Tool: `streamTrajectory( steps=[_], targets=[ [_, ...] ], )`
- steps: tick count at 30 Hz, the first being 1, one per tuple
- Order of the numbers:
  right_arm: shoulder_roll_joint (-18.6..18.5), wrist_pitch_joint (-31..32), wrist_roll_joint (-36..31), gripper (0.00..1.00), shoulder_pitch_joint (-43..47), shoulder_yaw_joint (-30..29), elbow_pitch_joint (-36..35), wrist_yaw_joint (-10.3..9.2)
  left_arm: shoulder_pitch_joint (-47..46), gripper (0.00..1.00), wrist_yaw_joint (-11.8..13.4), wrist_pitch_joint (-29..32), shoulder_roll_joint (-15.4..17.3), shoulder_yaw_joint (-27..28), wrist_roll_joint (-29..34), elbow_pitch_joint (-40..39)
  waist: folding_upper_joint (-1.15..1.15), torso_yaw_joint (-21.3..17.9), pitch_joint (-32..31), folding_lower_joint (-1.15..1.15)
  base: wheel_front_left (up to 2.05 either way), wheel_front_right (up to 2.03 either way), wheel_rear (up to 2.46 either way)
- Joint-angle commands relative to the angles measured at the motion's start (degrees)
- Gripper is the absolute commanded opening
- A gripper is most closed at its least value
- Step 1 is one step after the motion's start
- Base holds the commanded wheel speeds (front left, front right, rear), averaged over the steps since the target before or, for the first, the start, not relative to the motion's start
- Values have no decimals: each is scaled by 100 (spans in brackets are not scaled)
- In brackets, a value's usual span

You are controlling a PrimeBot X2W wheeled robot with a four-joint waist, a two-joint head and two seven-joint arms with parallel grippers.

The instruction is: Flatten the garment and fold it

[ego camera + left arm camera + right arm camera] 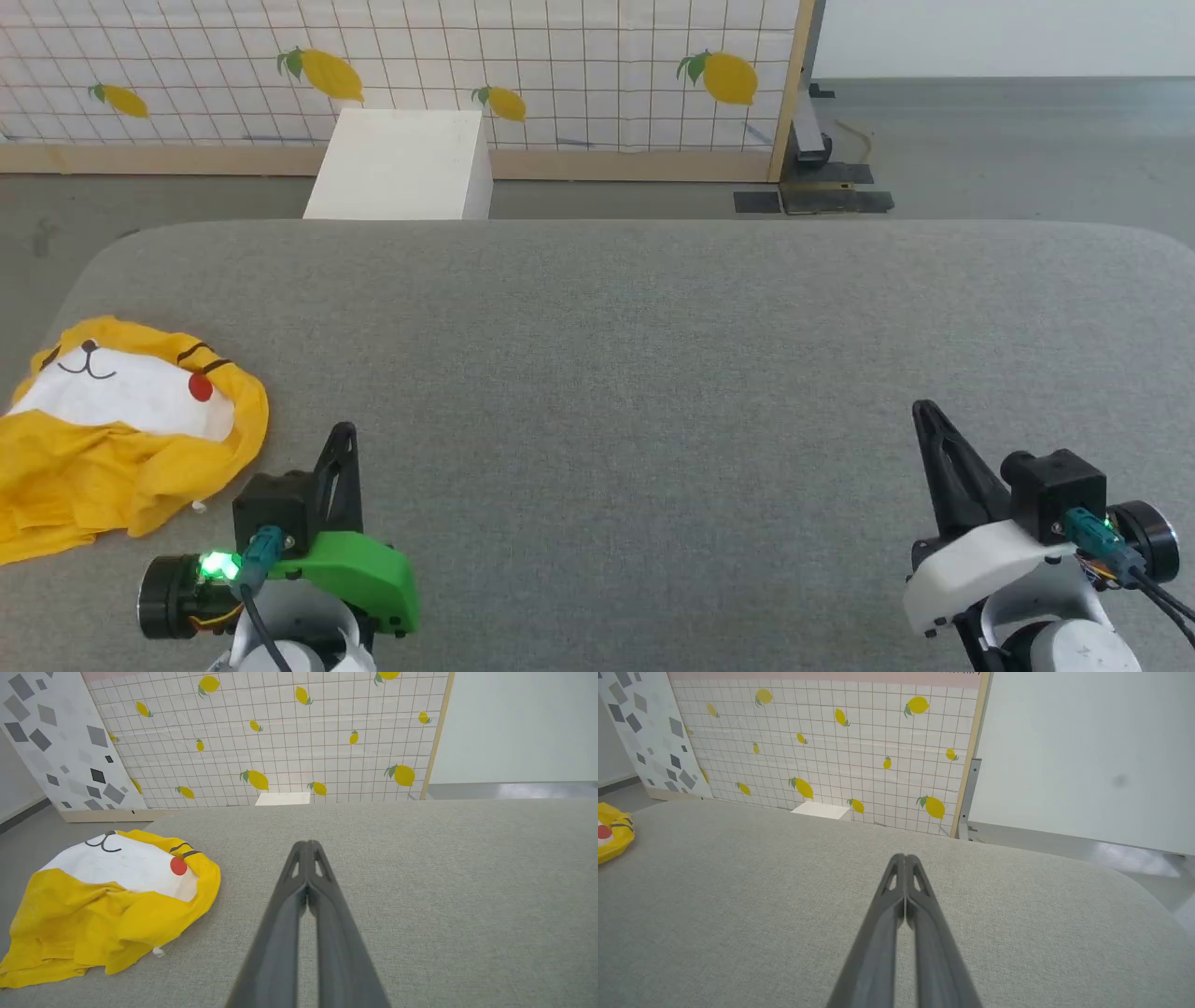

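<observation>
The garment [112,439] is a bright yellow T-shirt with a white muzzle patch, a red cheek dot and black stripes. It lies crumpled at the left edge of the grey table [635,373]. In the left wrist view the garment [107,905] sits to the left of my fingers. A yellow corner of the garment [612,833] shows at the far left of the right wrist view. My left gripper [344,431] is shut and empty, just right of the cloth and apart from it. My right gripper [924,409] is shut and empty at the lower right, far from the shirt.
A white box [401,166] stands on the floor behind the table. Beyond it is a tiled lemon-print screen [401,65] with a wooden frame. The grey table has rounded far corners, and its left edge runs under the garment.
</observation>
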Motion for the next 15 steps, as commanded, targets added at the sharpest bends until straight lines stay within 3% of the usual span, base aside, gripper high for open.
streamTrajectory(
  steps=[1, 15],
  targets=[
    [1, 1, -38, 0, 48, 7, -31, -8, 62, 0, -5, 7, -27, 12, 60, -15, 0, 0, 0, 0, 0, 0, 0],
    [1, 1, -38, 0, 48, 7, -31, -8, 62, 0, -5, 7, -27, 12, 60, -15, 0, 0, 0, 0, 0, 0, 0]
  ],
)
